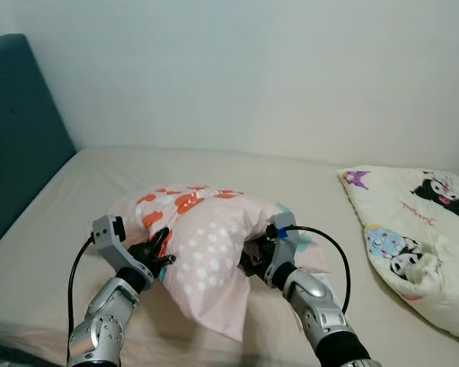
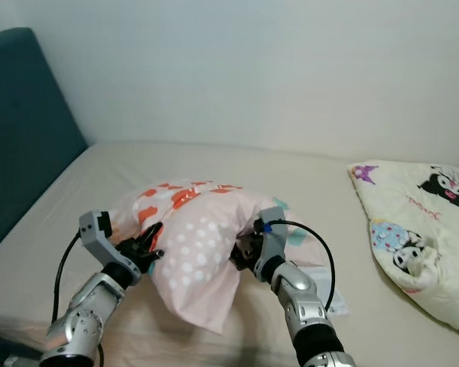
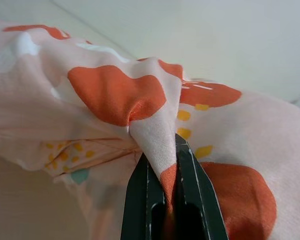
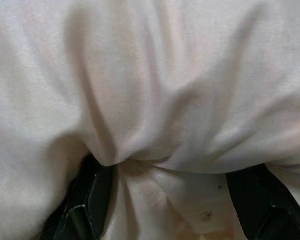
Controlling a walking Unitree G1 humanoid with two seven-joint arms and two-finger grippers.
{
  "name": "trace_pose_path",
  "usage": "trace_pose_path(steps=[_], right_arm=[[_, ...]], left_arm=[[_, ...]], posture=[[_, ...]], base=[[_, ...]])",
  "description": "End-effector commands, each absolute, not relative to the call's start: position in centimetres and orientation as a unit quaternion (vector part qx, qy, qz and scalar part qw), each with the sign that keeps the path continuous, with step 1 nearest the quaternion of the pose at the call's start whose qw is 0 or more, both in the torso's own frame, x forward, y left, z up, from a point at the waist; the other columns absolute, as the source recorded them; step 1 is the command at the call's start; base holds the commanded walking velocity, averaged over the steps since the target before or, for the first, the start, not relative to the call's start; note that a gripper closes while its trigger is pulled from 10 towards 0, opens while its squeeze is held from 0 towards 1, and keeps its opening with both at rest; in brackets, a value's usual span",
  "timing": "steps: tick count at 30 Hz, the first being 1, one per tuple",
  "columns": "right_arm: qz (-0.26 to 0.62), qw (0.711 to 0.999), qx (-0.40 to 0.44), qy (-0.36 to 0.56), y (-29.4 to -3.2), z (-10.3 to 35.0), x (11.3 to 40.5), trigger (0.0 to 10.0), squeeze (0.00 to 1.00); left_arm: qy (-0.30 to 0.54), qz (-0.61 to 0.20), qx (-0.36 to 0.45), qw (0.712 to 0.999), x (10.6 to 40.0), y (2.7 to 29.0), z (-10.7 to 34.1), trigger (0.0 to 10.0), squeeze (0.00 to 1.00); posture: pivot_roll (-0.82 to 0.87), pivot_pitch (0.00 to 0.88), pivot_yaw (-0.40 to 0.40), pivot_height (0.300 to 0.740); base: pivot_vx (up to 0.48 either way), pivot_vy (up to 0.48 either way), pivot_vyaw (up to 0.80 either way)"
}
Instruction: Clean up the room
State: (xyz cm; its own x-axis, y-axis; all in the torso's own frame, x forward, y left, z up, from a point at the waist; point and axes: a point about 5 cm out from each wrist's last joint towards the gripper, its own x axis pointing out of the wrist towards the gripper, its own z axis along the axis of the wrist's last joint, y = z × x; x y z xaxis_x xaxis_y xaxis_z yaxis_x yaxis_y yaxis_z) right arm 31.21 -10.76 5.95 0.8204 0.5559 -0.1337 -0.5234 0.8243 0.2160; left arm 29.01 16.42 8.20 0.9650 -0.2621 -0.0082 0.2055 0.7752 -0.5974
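Mid-task; pink pillow point(image 1: 203, 252) lifted off the bed point(image 1: 76, 222) near its front edge; left end effector point(image 1: 159, 248) clamped on a fabric fold; right end effector point(image 1: 254, 258) pressed into cloth, fingers wide apart around a bunch; cartoon-print pillow point(image 1: 421, 237) lies at right edge, untouched; no containers seen; placing remains

Both silver arms reach forward and upward from the lower edge of the head views, one on each side of the pink pillow with orange and white spots point(image 1: 203, 245). The left gripper point(image 1: 159, 246) is at the left side of this pillow, and its two black fingers point(image 3: 140, 200) are pinched tight on a fold of the cloth. The right gripper point(image 1: 254, 256) presses into the right side of the pillow; its fingers point(image 4: 87, 200) stand apart with cloth bulging between them.
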Motion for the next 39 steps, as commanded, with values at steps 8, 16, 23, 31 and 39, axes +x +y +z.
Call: trace_pose_path(steps=[8, 16, 23, 31, 39], right_arm=[[0.303, 0.945, 0.093, 0.082, -9.3, 6.3, 31.4, 10.0, 0.0], [0.288, 0.949, 0.1, 0.076, -9.7, 6.4, 31.5, 10.0, 0.0], [0.289, 0.95, 0.092, 0.077, -9.8, 6.3, 31.5, 10.0, 0.0], [0.294, 0.949, 0.088, 0.074, -9.8, 6.3, 31.3, 10.0, 0.0], [0.285, 0.952, 0.088, 0.073, -10.0, 6.2, 31.3, 10.0, 0.0]], left_arm=[[0.026, -0.139, -0.286, 0.948, 29.6, 16.1, 9.2, 10.0, 0.0], [0.023, -0.152, -0.283, 0.947, 29.8, 15.4, 9.3, 10.0, 0.0], [0.013, -0.161, -0.285, 0.945, 30.2, 15.3, 9.8, 10.0, 0.0], [0.016, -0.156, -0.287, 0.945, 30.4, 15.1, 9.7, 10.0, 0.0], [0.026, -0.176, -0.281, 0.943, 30.4, 14.1, 9.5, 10.0, 0.0]], posture=[[-0.01, 0.002, -0.021, 0.735], [-0.02, 0.007, -0.023, 0.735], [-0.02, 0.009, -0.022, 0.735], [-0.03, 0.012, -0.019, 0.735], [-0.03, 0.016, -0.019, 0.735]], base=[[0.0, 0.0, 0.77], [0.0, 0.0, 0.77], [0.0, 0.0, 0.22], [0.0, 0.0, 0.8], [0.0, 0.0, 0.8]])
